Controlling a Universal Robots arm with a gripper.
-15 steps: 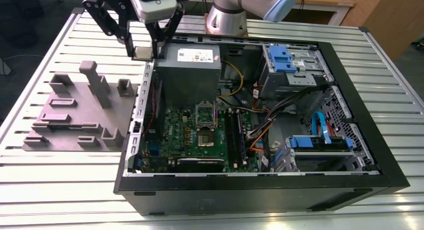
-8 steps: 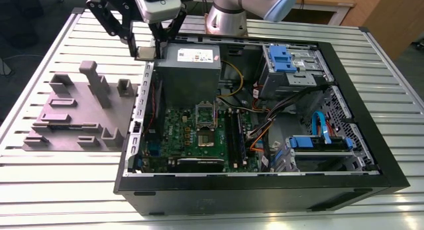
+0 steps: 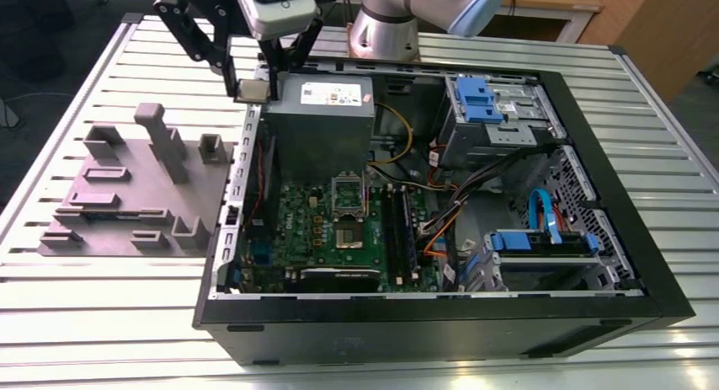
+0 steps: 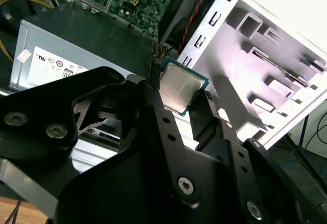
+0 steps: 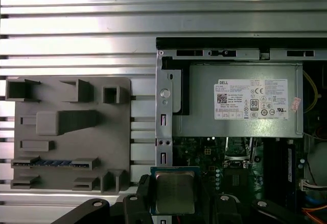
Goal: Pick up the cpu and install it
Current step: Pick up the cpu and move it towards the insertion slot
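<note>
The cpu (image 4: 179,87) between the jaws, aloft beside the grey power supply (image 3: 316,125)

This looks like a robotics lab or workshop: a robot arm (image 3: 388,24) stands at a slatted aluminium table (image 3: 113,323) that carries an opened desktop computer case (image 3: 393,327) and a grey parts fixture (image 3: 124,213), with wooden furniture (image 3: 652,28) behind.

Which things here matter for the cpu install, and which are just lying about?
Job: cpu, held in the gripper; motherboard in the computer case.
Lying about: grey fixture block on the table; power supply; blue drive cages.
</note>
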